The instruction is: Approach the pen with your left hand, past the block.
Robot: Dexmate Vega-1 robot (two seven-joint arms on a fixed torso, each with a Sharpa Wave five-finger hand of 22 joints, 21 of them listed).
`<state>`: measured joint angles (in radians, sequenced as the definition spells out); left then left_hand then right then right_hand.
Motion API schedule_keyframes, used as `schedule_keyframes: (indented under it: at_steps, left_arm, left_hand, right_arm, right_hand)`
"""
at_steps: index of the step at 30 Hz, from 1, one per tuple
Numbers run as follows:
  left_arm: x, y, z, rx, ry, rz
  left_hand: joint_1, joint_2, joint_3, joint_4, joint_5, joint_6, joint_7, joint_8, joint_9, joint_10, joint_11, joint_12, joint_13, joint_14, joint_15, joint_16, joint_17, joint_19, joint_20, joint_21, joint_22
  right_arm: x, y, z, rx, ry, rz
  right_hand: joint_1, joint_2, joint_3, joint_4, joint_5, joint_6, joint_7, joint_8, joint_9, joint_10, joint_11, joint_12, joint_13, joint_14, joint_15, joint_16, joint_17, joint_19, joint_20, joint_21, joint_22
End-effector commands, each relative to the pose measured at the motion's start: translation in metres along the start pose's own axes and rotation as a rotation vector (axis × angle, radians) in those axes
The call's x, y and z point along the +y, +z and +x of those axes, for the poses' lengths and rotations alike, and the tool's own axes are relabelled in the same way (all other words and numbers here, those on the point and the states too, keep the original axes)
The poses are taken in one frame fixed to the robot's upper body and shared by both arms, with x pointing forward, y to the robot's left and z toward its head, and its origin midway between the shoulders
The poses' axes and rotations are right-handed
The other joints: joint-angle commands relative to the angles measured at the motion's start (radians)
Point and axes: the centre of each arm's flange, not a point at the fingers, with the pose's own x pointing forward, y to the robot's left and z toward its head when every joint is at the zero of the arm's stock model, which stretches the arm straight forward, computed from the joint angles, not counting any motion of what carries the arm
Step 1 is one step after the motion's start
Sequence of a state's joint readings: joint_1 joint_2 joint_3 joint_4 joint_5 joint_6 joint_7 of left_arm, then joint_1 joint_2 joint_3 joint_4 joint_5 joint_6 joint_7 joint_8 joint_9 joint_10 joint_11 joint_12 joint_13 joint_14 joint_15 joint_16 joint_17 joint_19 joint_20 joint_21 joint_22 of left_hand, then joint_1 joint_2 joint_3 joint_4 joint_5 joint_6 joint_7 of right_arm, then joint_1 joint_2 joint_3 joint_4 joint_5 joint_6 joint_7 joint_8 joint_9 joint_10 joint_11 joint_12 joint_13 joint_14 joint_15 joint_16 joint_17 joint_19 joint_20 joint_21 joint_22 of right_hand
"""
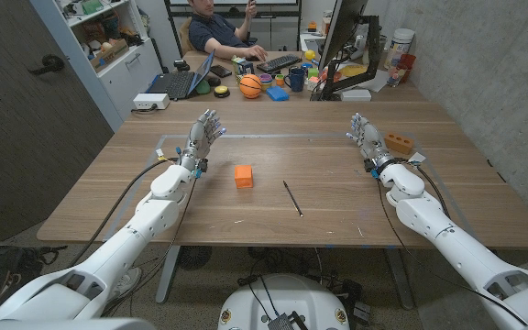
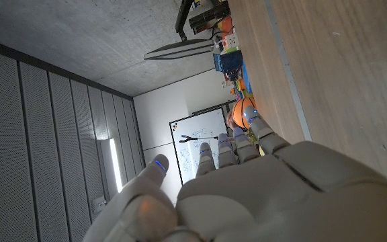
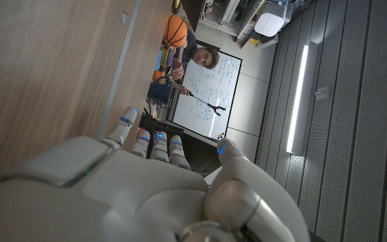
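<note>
Pen [image 1: 292,198], thin and dark, lies near the middle of the wooden table [image 1: 337,220], angled so one end points toward the robot's side, with the orange block [image 1: 244,176] just to its left and a little farther back, the two not touching. The left hand [image 1: 203,136] is raised over the table's left part, behind and left of the block, well apart from the pen, its fingers spread and holding nothing; the left wrist view shows the palm of that hand [image 2: 261,195] with fingers reaching out along the tabletop. The right hand [image 1: 365,136] hovers over the right part, fingers apart and empty, with a small brick-coloured piece [image 1: 398,143] just beside it on the table. Behind the table a person [image 1: 218,27] sits at a cluttered desk with a laptop [image 1: 181,82], a basketball [image 1: 250,86] and a monitor [image 1: 342,32].
</note>
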<state>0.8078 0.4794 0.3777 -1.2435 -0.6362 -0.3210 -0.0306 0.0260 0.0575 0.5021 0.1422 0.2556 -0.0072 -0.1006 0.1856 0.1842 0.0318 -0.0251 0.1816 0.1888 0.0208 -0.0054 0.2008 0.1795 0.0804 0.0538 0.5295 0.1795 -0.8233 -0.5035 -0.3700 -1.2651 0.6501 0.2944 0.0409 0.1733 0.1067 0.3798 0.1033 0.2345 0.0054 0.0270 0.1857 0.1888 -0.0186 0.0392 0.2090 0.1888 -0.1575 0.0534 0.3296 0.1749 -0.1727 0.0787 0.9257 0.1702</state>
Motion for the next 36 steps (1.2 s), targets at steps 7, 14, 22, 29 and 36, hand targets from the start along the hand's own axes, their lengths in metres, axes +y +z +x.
schedule_keyframes:
  at_steps: [7, 14, 22, 29, 36]
  left_arm:
    - [-0.010, 0.021, -0.004, -0.093, -0.002, 0.051]
    - [-0.017, 0.044, -0.009, -0.183, -0.029, 0.067]
    - [-0.027, 0.080, -0.014, -0.289, -0.059, 0.165]
    - [-0.040, 0.112, -0.018, -0.381, -0.087, 0.292]
    - [-0.056, 0.136, -0.023, -0.460, -0.131, 0.412]
  left_hand:
    - [0.001, 0.011, 0.004, 0.000, 0.005, 0.002, -0.009, 0.005, 0.005, 0.008, 0.002, 0.007, 0.002, 0.011, 0.000, 0.005, 0.001, 0.010, 0.000, 0.001, 0.002]
    - [0.003, 0.009, 0.004, -0.002, 0.006, 0.008, -0.014, 0.008, 0.005, 0.010, -0.002, 0.008, 0.002, 0.011, -0.002, 0.005, 0.001, 0.010, 0.001, -0.002, 0.002]
    - [0.007, 0.004, 0.003, -0.007, 0.007, 0.011, -0.019, 0.009, 0.005, 0.009, -0.002, 0.008, 0.002, 0.011, -0.002, 0.005, 0.000, 0.009, 0.000, -0.006, 0.002]
    - [0.011, 0.000, 0.002, -0.012, 0.007, 0.012, -0.024, 0.009, 0.004, 0.007, -0.002, 0.007, 0.001, 0.009, -0.003, 0.004, -0.001, 0.004, 0.005, -0.011, 0.001]
    - [0.016, -0.003, 0.002, -0.016, 0.008, 0.012, -0.027, 0.009, 0.004, 0.003, -0.003, 0.006, 0.001, 0.004, -0.004, 0.001, -0.001, 0.000, 0.007, -0.017, 0.001]
  right_arm:
    - [-0.005, -0.001, -0.006, -0.008, -0.003, 0.000]
    - [-0.004, -0.002, -0.008, -0.008, -0.003, 0.007]
    - [-0.003, -0.002, -0.011, -0.014, -0.001, 0.009]
    - [-0.003, -0.003, -0.012, -0.015, -0.005, 0.018]
    - [-0.003, -0.005, -0.014, -0.017, -0.006, 0.018]
  right_hand:
    - [0.008, 0.001, 0.005, 0.000, 0.004, -0.001, 0.006, 0.005, 0.003, 0.001, 0.004, 0.001, 0.002, -0.004, -0.002, 0.001, 0.002, -0.082, 0.002, 0.009, 0.003]
    - [0.008, 0.000, 0.005, 0.000, 0.003, -0.001, 0.006, 0.004, 0.003, 0.001, 0.005, 0.000, 0.002, -0.004, -0.002, -0.001, 0.002, -0.081, 0.002, 0.006, 0.004]
    - [0.008, 0.000, 0.004, 0.000, 0.003, 0.000, 0.006, 0.005, 0.003, 0.002, 0.006, -0.001, 0.002, -0.003, -0.002, -0.003, 0.003, -0.081, 0.002, 0.003, 0.004]
    - [0.008, 0.000, 0.003, 0.001, 0.002, 0.000, 0.006, 0.005, 0.003, 0.004, 0.006, -0.001, 0.002, -0.002, -0.002, -0.005, 0.003, -0.079, 0.003, 0.000, 0.004]
    - [0.008, 0.000, 0.003, 0.001, 0.002, 0.000, 0.007, 0.004, 0.003, 0.005, 0.004, -0.002, 0.002, -0.001, -0.002, -0.007, 0.003, -0.078, 0.003, -0.003, 0.004]
